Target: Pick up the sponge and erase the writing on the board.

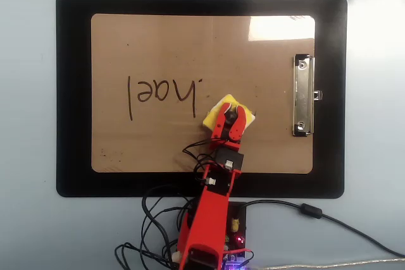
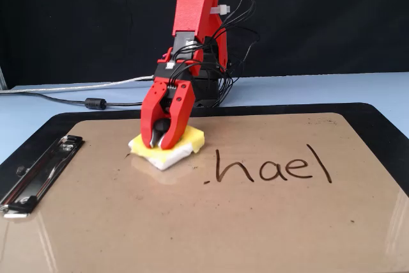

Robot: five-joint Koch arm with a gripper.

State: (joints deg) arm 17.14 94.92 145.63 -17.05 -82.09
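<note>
Sponge (image 2: 167, 147) in end effector (image 2: 160, 143), on board (image 2: 192, 222)

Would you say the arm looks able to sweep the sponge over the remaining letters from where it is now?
Probably yes: the tool holds the sponge beside the writing, with only bare board between.

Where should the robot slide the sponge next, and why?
Probably back toward the letters. The end effector presses the sponge on the board, beside the writing, which still reads "hael". In the fixed view the sponge sits left of the letters, so sliding right should wipe the "h" first.
</note>
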